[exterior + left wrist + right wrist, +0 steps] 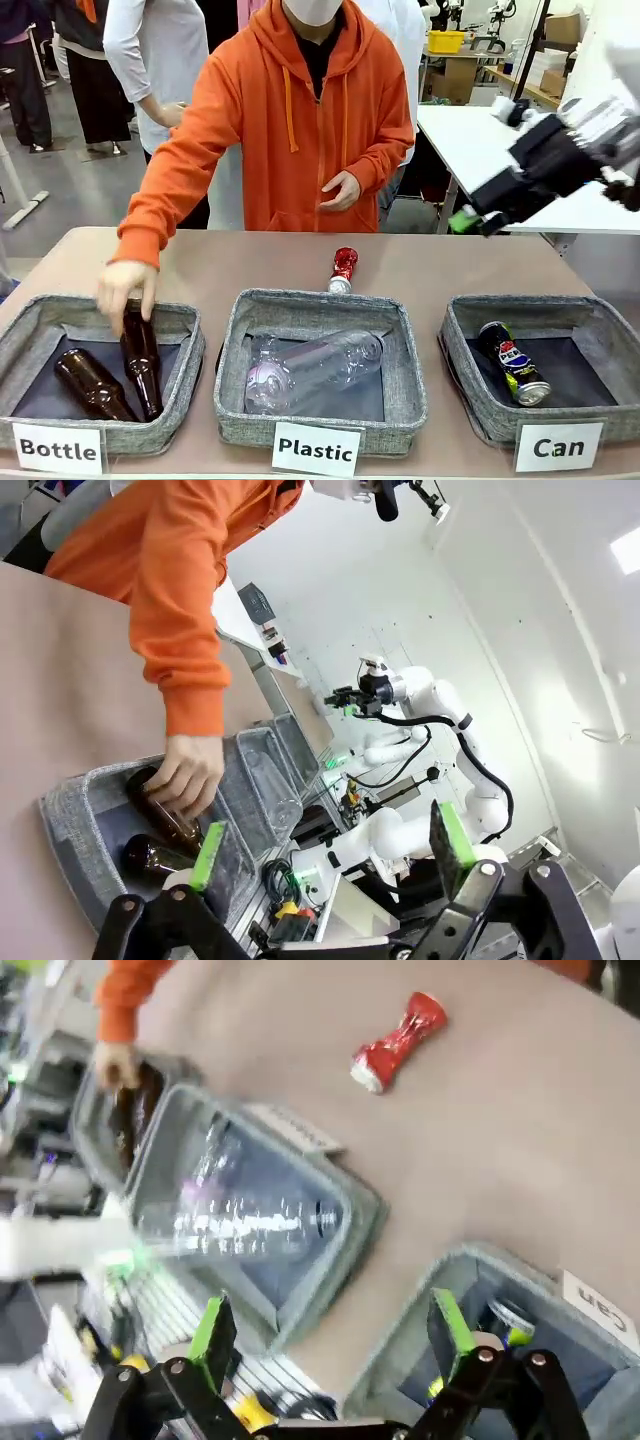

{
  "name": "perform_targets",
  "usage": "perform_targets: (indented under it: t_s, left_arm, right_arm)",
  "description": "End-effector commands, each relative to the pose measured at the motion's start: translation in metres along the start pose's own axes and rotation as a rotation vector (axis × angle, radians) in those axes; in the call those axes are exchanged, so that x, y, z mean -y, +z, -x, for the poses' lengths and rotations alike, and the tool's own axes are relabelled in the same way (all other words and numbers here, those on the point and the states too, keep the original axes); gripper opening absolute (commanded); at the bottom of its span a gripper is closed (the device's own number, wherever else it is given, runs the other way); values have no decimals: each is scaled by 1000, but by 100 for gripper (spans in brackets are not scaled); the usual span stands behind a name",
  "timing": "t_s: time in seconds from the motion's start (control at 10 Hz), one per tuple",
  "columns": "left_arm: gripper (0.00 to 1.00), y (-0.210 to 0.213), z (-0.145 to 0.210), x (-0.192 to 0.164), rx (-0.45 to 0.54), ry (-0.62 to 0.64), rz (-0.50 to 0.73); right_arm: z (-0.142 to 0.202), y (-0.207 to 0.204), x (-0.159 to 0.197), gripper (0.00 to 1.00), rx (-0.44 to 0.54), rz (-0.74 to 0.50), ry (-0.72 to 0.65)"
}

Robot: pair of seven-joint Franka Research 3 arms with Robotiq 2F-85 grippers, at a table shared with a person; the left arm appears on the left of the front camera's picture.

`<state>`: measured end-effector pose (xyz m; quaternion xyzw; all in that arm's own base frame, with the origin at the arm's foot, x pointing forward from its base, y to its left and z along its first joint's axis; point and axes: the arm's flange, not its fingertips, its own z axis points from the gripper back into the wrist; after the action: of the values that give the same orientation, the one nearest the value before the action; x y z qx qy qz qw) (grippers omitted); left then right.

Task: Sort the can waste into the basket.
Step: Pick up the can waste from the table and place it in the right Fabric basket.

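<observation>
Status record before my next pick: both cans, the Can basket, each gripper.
black Pepsi can: lying inside Can basket
red crushed can: on table beyond Plastic basket, unsorted
right gripper: open, empty, up in the air
left gripper: open, empty
person's hand: on a brown bottle in Bottle basket

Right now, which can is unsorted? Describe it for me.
On the brown table, find the middle grey fabric basket labelled "Plastic". Just beyond it lies a crushed red metal can with silver ends. Unlike the black Pepsi can, it sits outside every basket.
</observation>
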<state>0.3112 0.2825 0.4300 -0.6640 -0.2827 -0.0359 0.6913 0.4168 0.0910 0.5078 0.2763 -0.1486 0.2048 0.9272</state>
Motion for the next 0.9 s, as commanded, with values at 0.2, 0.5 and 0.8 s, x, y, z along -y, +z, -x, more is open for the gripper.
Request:
perform_targets:
  t_s: [0.2,0.5,0.8]
  left_arm:
    - [100,0,12,7,-48,38,-21]
    - [100,-55,-2,6,-114,-22,86]
    - [100,-163,-19,8,-281,-48,104]
  right_arm:
    - [-48,-79,-46,100,51,38,-111]
    - [-27,-50,-25,100,88,65,-134]
    - [-38,-73,-27,100,198,128,-204]
